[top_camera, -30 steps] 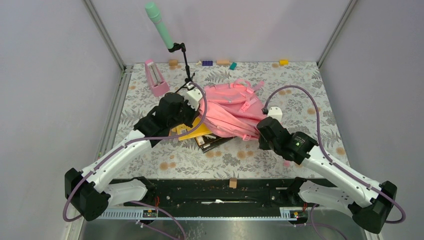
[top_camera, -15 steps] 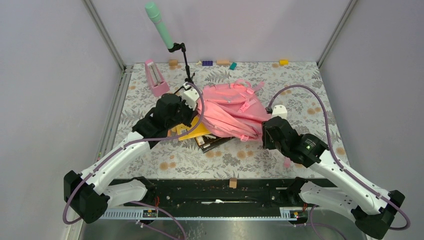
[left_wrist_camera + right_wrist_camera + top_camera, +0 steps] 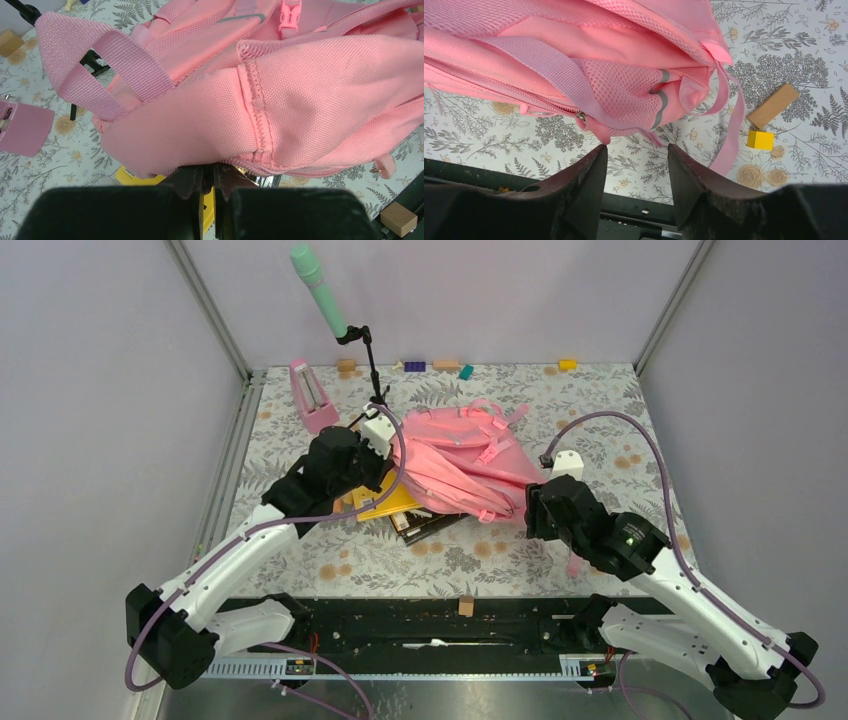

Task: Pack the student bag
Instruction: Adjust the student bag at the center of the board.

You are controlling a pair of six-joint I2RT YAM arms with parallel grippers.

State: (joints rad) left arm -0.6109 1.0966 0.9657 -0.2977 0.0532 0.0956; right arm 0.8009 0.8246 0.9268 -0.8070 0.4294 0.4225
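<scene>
The right gripper [image 3: 636, 150] stands spread with nothing between its fingers. It has moved up a little at the student bag [image 3: 460, 455] since a second ago (the bag's mesh corner now lies just past its fingertips). The left gripper [image 3: 210, 172] stays pressed shut on the bag's fabric at its left edge. The bag lies in the middle of the table [image 3: 480, 555]. A yellow book [image 3: 385, 502] and dark books [image 3: 425, 523] poke out beneath its near-left edge; whether they are inside it I cannot tell.
</scene>
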